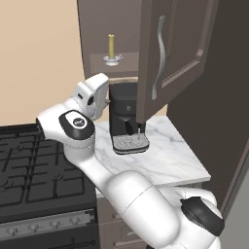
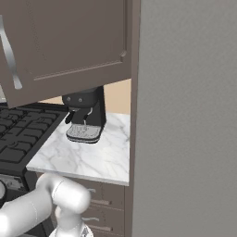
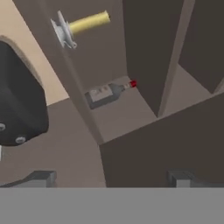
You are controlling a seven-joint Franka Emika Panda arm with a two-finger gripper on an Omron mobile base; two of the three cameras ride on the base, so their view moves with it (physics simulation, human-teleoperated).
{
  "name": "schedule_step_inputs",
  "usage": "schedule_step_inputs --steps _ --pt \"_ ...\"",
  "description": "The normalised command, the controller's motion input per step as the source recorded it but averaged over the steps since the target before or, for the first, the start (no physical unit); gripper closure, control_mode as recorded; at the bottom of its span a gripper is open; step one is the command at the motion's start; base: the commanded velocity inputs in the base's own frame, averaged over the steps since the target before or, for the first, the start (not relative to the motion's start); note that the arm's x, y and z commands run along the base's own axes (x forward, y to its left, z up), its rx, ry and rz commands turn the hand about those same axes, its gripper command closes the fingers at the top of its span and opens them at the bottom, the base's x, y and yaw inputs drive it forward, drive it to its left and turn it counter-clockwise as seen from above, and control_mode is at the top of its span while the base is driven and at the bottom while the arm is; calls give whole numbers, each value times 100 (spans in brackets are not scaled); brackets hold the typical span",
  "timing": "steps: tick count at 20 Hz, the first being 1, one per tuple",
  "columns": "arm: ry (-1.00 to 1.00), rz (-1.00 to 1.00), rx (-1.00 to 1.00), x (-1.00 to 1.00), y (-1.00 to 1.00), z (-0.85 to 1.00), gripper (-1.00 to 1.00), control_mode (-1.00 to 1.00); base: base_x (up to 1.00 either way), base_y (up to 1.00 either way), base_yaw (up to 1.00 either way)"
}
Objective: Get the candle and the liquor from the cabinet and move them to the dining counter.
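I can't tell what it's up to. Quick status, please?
Gripper open, empty, aimed into the cabinet. Candle and liquor on the shelf, untouched. Open cabinet door hangs close beside the reach; coffee machine below.

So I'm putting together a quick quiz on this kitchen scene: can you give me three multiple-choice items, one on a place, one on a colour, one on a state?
1. Where does the candle stand?
A. on the stove
B. on the shelf inside the cabinet
C. on top of the coffee machine

2. What colour is the cap of the liquor bottle?
A. red
B. green
C. white

3. How does the cabinet door stand?
A. shut flat
B. taken off
C. swung open

Answers:
1 B: the left base view shows it upright in its dish on the shelf, above the coffee machine.
2 A: the hand view shows a red tip on the narrow neck.
3 C: the door juts out over the marble counter, leaving the shelf exposed.
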Motion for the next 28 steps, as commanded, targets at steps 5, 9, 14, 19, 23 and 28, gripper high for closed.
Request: schedule_step_inputs --steps 5,9,14,19,23,28 --pt "0 -11 -6 -35 -36 0 -100 -100 0 0 0" --pt "0 -11 -1 -30 -51 -2 -100 -100 0 0 0" --pt "0 -9 0 -17 -56 0 -100 -100 0 0 0" --pt "0 -7 0 -28 -60 0 -100 -100 0 0 0" --pt "-4 -7 0 -57 -64 0 -100 -100 0 0 0" --pt "-7 -7 0 -64 -61 0 -100 -100 0 0 0"
